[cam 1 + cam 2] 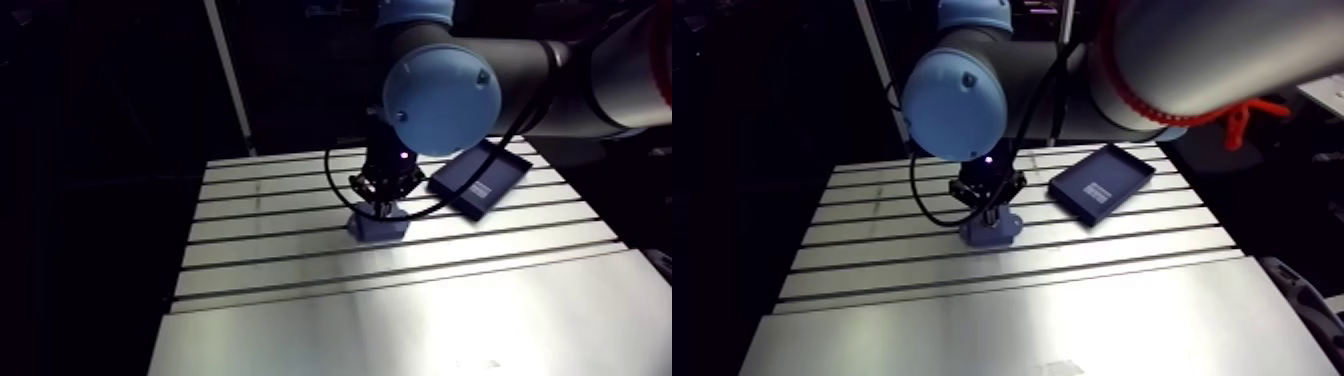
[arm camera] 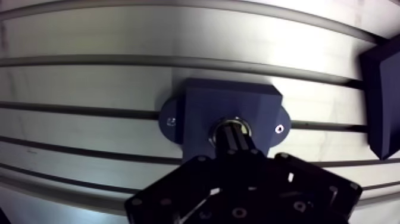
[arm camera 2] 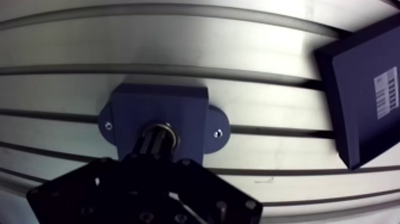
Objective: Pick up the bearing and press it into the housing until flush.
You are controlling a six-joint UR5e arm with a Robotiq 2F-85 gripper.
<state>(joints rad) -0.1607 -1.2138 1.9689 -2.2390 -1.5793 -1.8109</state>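
Observation:
A dark blue housing [image 2: 199,110] with two mounting ears sits on the slotted aluminium table [image 1: 400,320]. In its central bore I see the silvery rim of the bearing [image 2: 219,126]. In the wrist view my gripper [image 2: 234,140] stands straight above the bore. Its two fingers are drawn together, their tips down on the bearing, and they hide most of it. How deep the bearing sits in the bore is hidden. In the arm view the gripper [image 1: 381,208] points straight down onto the housing [image 1: 378,228].
A shallow dark blue tray [image 1: 1102,183] with a white label lies on the table a short way beside the housing, toward the far right corner. Bare slotted table surface stretches around the housing and toward the near edge.

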